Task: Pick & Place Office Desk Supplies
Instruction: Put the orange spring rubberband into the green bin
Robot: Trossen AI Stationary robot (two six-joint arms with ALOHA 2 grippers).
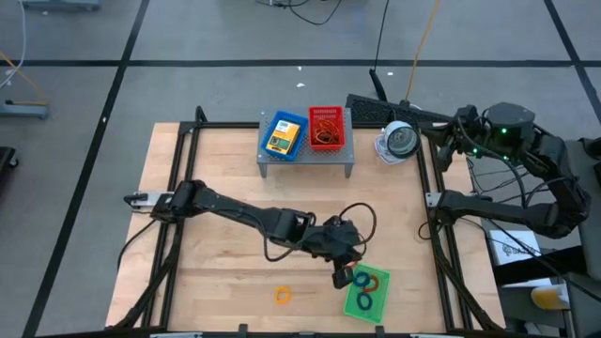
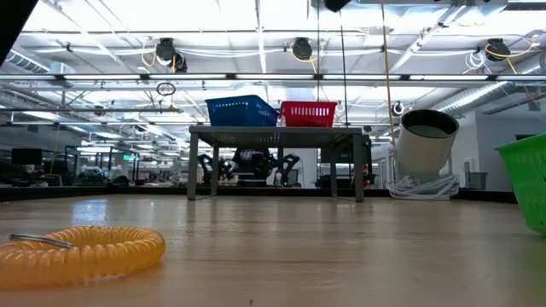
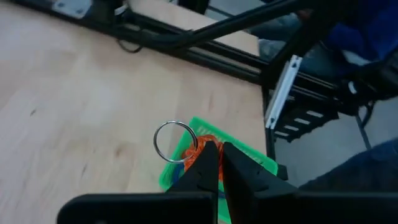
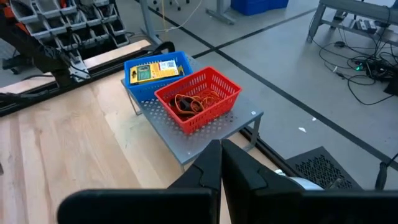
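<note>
My left gripper (image 1: pixel 342 278) reaches in from the table's left and hangs at the back left corner of the green mesh tray (image 1: pixel 380 310), shut on a small orange coiled ring (image 3: pixel 198 153) with a silver metal loop. Rings lie in the green tray. Another orange ring (image 1: pixel 283 296) lies flat on the table near the front edge. On the grey shelf (image 1: pixel 305 155) at the back stand a blue tray (image 1: pixel 284 134) with a crayon box and a red tray (image 1: pixel 326 127) with rubber bands. My right gripper (image 4: pixel 221 158) waits shut, high at the back right. My left gripper pinches the orange coil (image 3: pixel 199 149) between its two fingertips, coming slanting down from the table's left. The silver loop (image 3: pixel 173 142) sticks out beyond the fingertips. The ring is lifted clear, above the green tray (image 3: pixel 256 159).
A round white-and-grey device (image 1: pixel 399 141) stands right of the shelf. Black frame rails (image 1: pixel 432 202) run along the table's left and right sides. Bare wood lies between the shelf and the left arm.
</note>
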